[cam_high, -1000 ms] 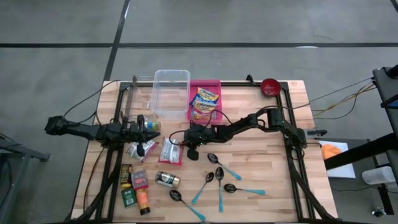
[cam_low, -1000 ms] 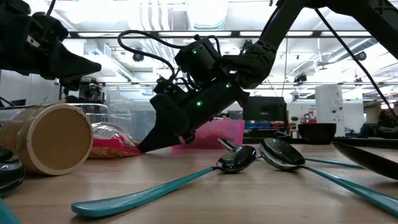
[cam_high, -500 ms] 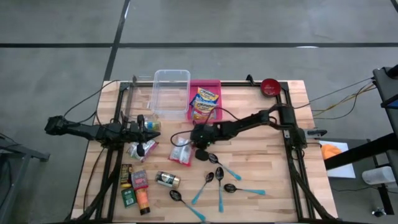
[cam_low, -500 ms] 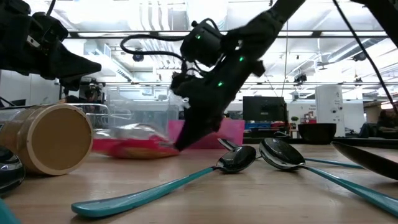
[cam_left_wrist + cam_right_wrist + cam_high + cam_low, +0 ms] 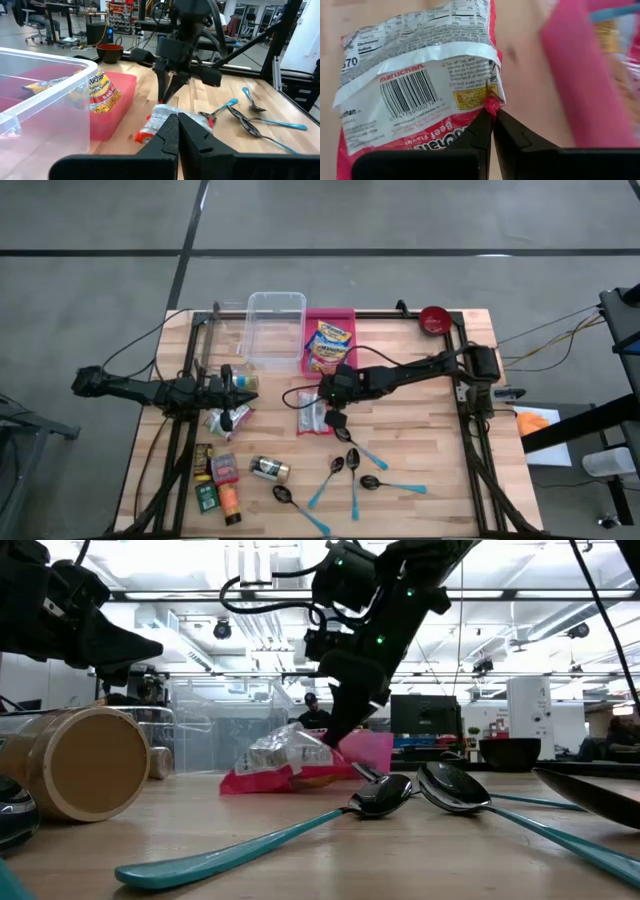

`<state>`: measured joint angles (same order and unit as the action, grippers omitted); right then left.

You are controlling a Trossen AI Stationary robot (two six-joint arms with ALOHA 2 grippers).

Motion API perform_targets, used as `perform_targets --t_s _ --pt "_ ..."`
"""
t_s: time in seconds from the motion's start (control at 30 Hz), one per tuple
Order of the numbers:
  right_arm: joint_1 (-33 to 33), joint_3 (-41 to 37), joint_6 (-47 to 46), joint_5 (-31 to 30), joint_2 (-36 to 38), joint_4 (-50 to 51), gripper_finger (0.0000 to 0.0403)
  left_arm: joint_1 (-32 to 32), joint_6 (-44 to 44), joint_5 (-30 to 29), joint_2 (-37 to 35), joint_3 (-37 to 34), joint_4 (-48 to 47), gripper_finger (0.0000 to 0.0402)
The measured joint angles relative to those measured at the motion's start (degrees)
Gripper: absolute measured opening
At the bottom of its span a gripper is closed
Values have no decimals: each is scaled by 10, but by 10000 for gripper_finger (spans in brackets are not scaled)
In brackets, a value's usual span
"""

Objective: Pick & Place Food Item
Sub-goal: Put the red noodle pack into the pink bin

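A red-and-white ramen packet point(image 5: 313, 418) lies mid-table, just on the near side of the pink tray point(image 5: 345, 313), which holds another noodle packet point(image 5: 329, 345). My right gripper point(image 5: 331, 409) reaches in from the table's right, slanting steeply down, and is shut on the packet's edge. In the low view the packet point(image 5: 283, 762) sits tilted below the right gripper point(image 5: 335, 738). My left gripper point(image 5: 243, 383) waits shut at the table's left, above the table, beside the clear plastic container point(image 5: 275, 330). The left wrist view shows the left gripper point(image 5: 177, 122) with nothing between its fingers. My right gripper pinches the packet's red side edge point(image 5: 491, 103), the one toward the pink tray, between its two fingertips point(image 5: 482, 127). The fingers come from above, slanting in from the table's right. The held side is raised; the opposite end point(image 5: 235, 785) rests on the table.
Several teal-handled spoons point(image 5: 352, 465) lie near and right of the packet. A can point(image 5: 268, 469) and small packets and bottles point(image 5: 218, 480) sit at the near left. A red bowl point(image 5: 434, 319) stands at the far right. Bare wood lies right of the spoons.
My right gripper has risen and drawn back toward the table's right, tipping more steeply downward, and has stayed shut. The ramen packet has slid along the table to the right with it; its held side has lifted while the other end has stayed down.
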<state>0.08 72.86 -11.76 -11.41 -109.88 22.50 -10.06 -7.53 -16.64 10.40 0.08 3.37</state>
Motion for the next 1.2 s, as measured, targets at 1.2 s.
perform_targets --t_s 1.2 --pt "142 -1 117 -619 24 7 12 0 0 0 5 0 0 0"
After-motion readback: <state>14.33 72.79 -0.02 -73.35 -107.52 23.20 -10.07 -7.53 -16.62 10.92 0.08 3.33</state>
